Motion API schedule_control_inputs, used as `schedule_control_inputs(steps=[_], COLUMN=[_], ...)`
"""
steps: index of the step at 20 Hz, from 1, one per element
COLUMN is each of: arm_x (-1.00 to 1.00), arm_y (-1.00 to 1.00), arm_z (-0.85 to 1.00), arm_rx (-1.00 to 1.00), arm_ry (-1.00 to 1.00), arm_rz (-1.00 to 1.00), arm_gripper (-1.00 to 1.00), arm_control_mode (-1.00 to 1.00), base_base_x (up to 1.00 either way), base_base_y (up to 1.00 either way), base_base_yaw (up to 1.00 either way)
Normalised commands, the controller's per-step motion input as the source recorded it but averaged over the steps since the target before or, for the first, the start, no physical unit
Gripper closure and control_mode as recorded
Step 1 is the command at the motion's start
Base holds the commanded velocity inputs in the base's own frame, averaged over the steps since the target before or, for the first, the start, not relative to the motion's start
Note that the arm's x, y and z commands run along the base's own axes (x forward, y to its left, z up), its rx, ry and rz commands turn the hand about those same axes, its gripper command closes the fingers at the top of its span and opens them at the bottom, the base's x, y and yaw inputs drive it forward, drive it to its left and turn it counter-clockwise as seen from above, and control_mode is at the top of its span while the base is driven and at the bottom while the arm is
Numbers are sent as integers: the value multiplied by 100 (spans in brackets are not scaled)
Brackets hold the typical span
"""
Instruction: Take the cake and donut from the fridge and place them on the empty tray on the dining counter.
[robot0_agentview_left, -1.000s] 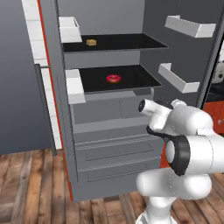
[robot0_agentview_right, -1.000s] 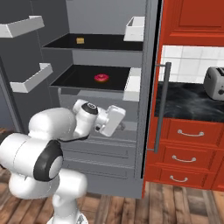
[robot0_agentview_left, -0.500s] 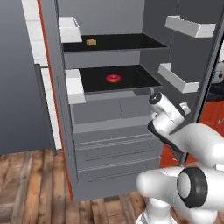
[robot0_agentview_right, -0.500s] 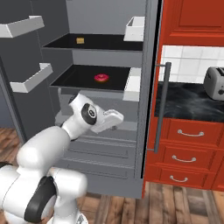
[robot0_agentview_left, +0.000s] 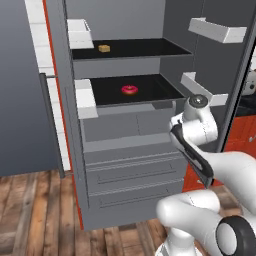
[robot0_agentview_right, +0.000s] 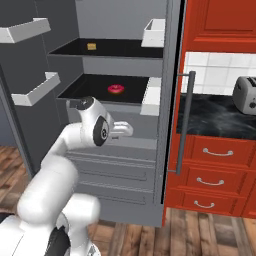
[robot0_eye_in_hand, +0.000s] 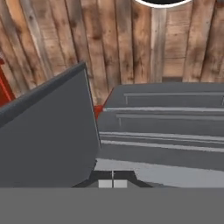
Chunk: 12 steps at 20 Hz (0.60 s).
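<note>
Left base view: arm swung up from crouch toward fridge (robot0_agentview_left: 125, 165) front over last second. Gripper (robot0_agentview_right: 129, 130) fully closed, holding nothing. Donut (robot0_agentview_left: 129, 89) on middle shelf, cake (robot0_agentview_left: 104, 48) on upper. Both untouched; reach just starting.

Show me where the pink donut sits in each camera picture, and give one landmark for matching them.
Left base view: the donut lies near the middle of the fridge's lower black shelf, above centre of the picture.
Right base view: the donut lies on the same shelf, left of centre, above the arm's wrist.
Hand view: not in it; that camera looks at the fridge drawers and wood floor.
Shared landmark: the small tan cake on the shelf above.
</note>
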Motion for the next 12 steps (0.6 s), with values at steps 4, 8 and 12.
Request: schedule_control_inputs(steps=[4, 8, 12], arm_x=[0, 0, -18], arm_y=[40, 56, 49], arm_z=[25, 24, 17], arm_rx=[26, 14, 6], arm_ry=[-42, -26, -8], arm_rz=[10, 11, 2], arm_gripper=[100, 100, 100], arm_control_mode=[-100, -100, -100], base_base_x=[0, 0, 0], base_base_y=[0, 0, 0], base_base_yaw=[0, 0, 0])
